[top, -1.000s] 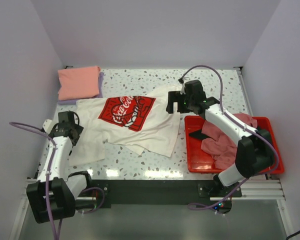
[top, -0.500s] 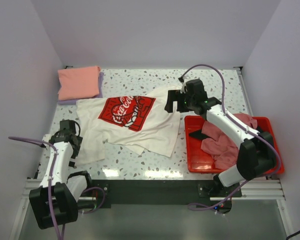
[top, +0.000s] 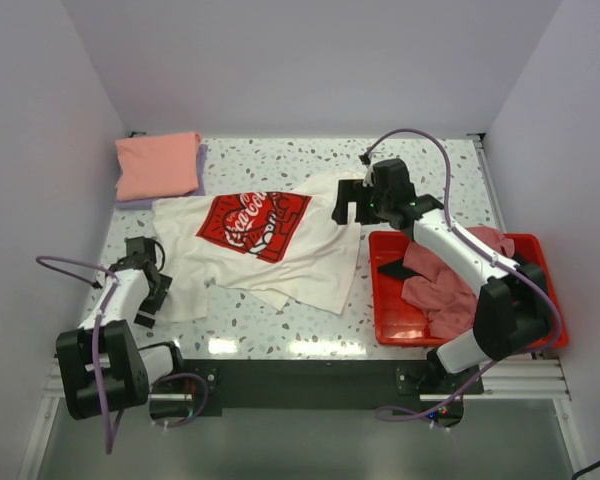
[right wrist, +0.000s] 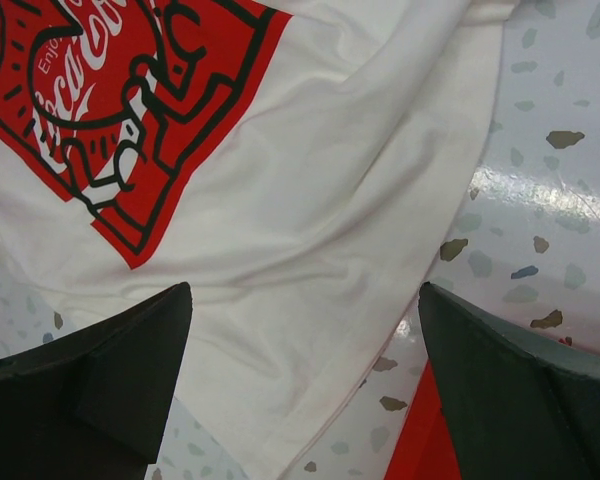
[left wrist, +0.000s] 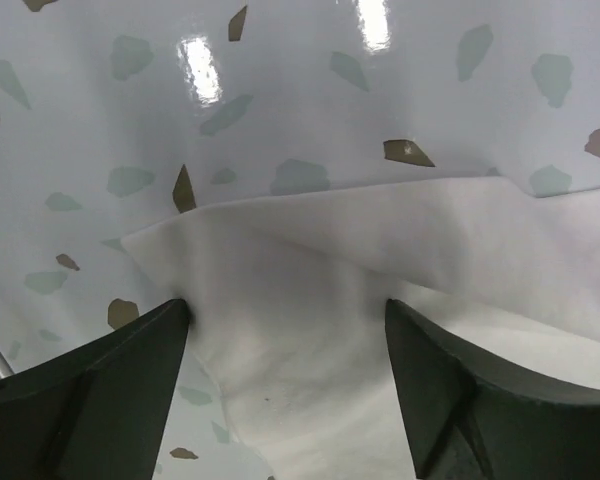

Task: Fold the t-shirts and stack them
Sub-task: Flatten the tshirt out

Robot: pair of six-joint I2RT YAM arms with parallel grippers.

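Left gripper [left wrist: 287, 310] is held wide over a corner of the cream-white t-shirt [top: 320, 250]; right gripper [right wrist: 305, 295] is likewise spread wide. Flattening is judged under way; a corner pinch is called for next.

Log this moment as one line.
cream t-shirt: spread, unfolded | left gripper: open, at its left edge | right gripper: open, over its right edge | salmon t-shirt: folded, far left | red tray: crumpled pink t-shirts

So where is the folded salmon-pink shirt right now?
In the top view, the salmon-pink shirt lies folded at the far left corner of the table, on a lavender shirt, just beyond the spread cream-white shirt.
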